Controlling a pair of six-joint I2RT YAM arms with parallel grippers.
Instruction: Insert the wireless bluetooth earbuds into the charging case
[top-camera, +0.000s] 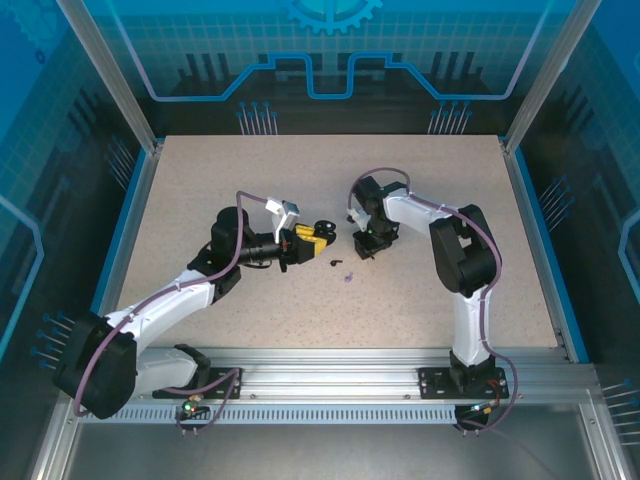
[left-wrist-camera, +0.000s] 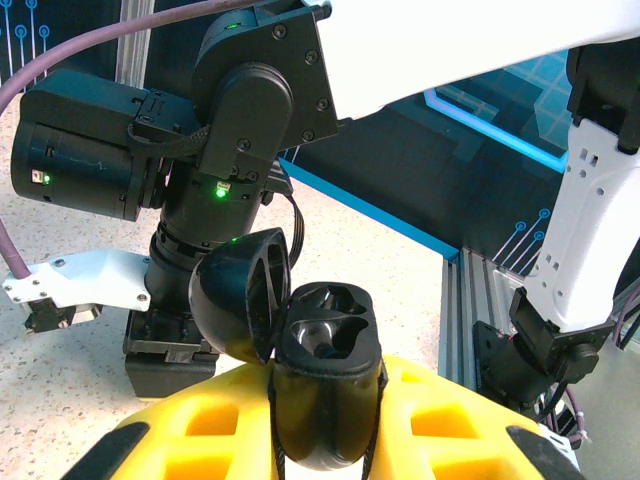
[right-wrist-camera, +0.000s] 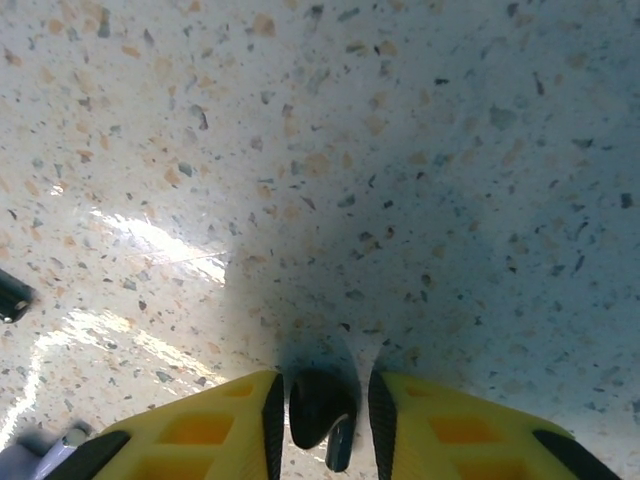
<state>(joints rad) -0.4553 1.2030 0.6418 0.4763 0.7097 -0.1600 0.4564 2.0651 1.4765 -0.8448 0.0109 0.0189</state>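
**Left pincer** (top-camera: 307, 238) – closed on the charging case (left-wrist-camera: 325, 345). The yellow fingers (left-wrist-camera: 440, 420) clamp the black case from both sides. Its lid (left-wrist-camera: 240, 300) stands hinged open, and the two moulded recesses face up with nothing in them. The case is held near the centre of the worktop (top-camera: 200, 180).

**Right pincer** (right-wrist-camera: 324, 385) – points down at the worktop just to the right of the case. Its fingers are drawn in around a black earbud (right-wrist-camera: 315, 410), which sits between the dark pads. The earbud is not lifted clear of the surface.

**Loose earbuds** – a second black earbud (top-camera: 335, 263) and a lavender earbud (top-camera: 348, 277) lie on the worktop close together. They are just on the near-edge side of the two pincers, apart from both.
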